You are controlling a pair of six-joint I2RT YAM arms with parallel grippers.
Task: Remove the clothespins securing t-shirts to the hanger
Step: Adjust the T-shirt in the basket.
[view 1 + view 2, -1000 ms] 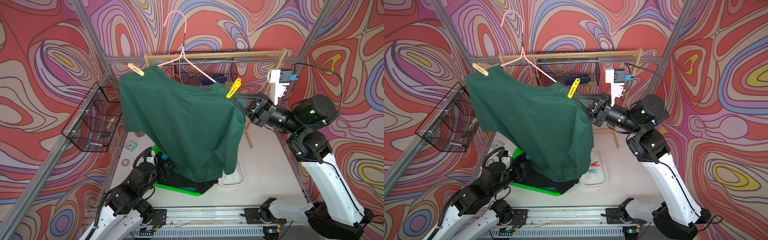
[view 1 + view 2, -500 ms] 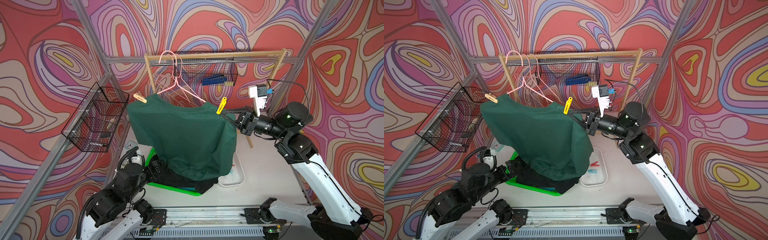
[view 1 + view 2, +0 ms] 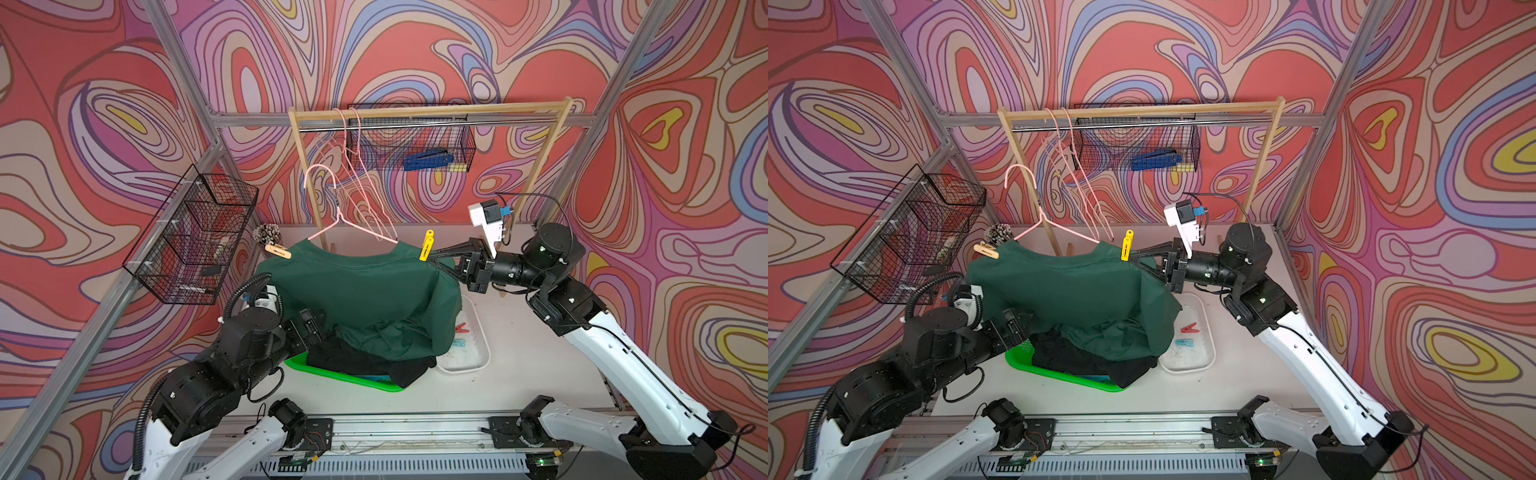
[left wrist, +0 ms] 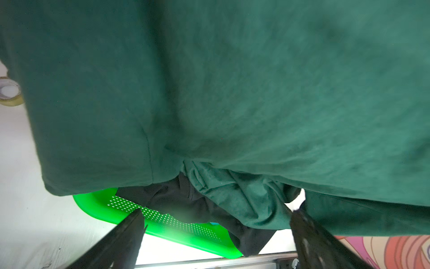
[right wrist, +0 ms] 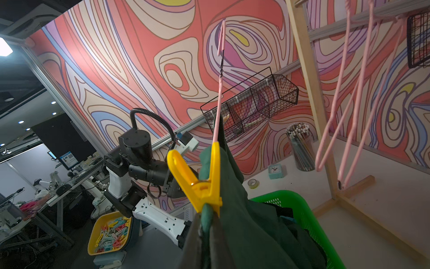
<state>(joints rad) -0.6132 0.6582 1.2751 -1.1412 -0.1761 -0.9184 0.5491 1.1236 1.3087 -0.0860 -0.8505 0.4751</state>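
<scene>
In both top views, the yellow clothespin [image 3: 426, 246] is pinned upright on the dark green t-shirt [image 3: 365, 291] at its right shoulder, just left of the right gripper [image 3: 435, 257], which is clenched on that fabric.
Left wrist view: the left gripper [image 4: 218, 219] is spread and empty, faced toward the t-shirt's lower folds.
Right wrist view: the clothespin is seen just beyond the right gripper's tips.

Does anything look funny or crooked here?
Yes. The pink hanger is off the wooden rack, with its hook in mid-air. The right gripper pinches the green shirt beside the yellow clothespin, and its hem slumps onto the black shirt in the green basket.
</scene>
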